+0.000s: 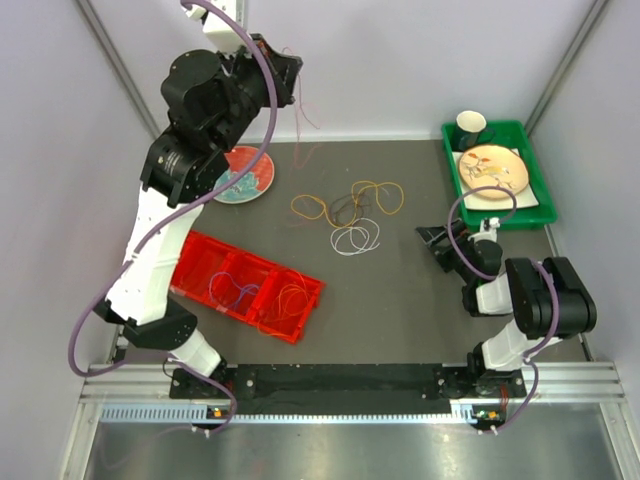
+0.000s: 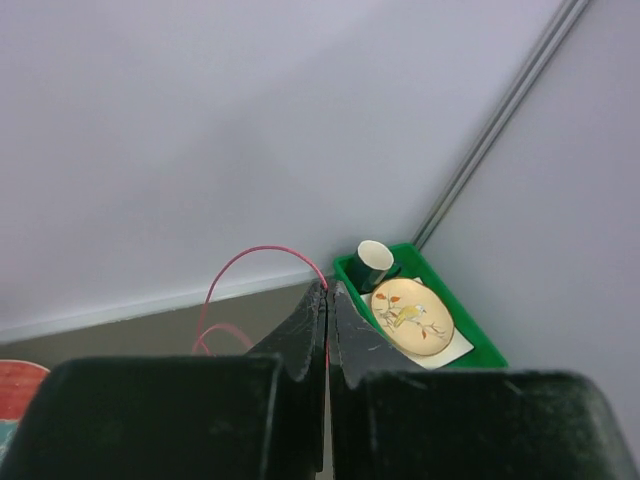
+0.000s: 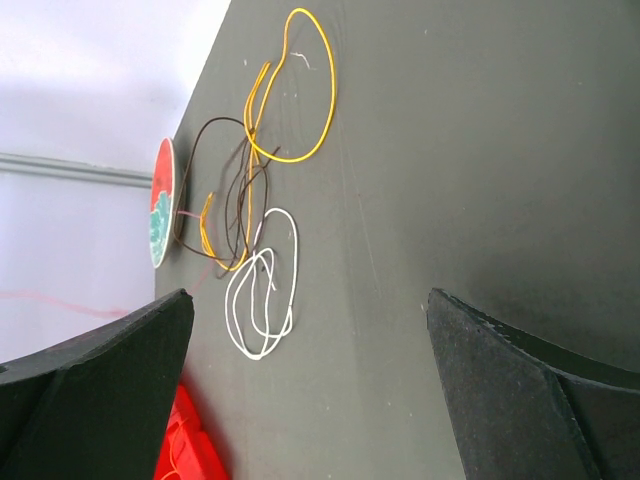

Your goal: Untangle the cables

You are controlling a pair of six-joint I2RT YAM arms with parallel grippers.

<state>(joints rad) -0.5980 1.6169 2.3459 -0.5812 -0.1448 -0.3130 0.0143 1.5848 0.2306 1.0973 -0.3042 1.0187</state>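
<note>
**Left end effector** (image 1: 292, 72)
- Raised high over the far left of the surface (image 1: 400, 300), jaws pressed flat together and pinching the red cable (image 1: 298, 125).
- Wrist view: the red strand runs down the seam between the fingers (image 2: 300, 340). It arcs out past the tips as a loop against the back wall.
- Top view: the cable hangs from the tips towards the far edge of the surface, just right of the red-teal plate (image 1: 245, 175). Cannot tell whether its lower end touches down.

**Right end effector** (image 1: 440, 245)
- Low over the right side of the surface, jaws spread wide with nothing between them.
- It faces the loose cables and stands well apart from them.

**Cables on the surface**
- The tangle (image 1: 350, 203) lies mid-surface: a yellow cable (image 3: 300, 90) overlaps a dark cable (image 3: 225, 180).
- The white cable (image 1: 355, 238) is coiled just on the near side of the tangle. Contact with it is unclear.

**Tray** (image 1: 200, 262) (red, near left)
- The blue cable (image 1: 232, 290) lies in one compartment.
- The orange cable (image 1: 290, 297) lies in the next compartment to the right.

**Bin** (image 1: 545, 205) (green, far right)
- Holds a cup (image 1: 471, 123) and a cream plate (image 1: 492, 168)
</note>
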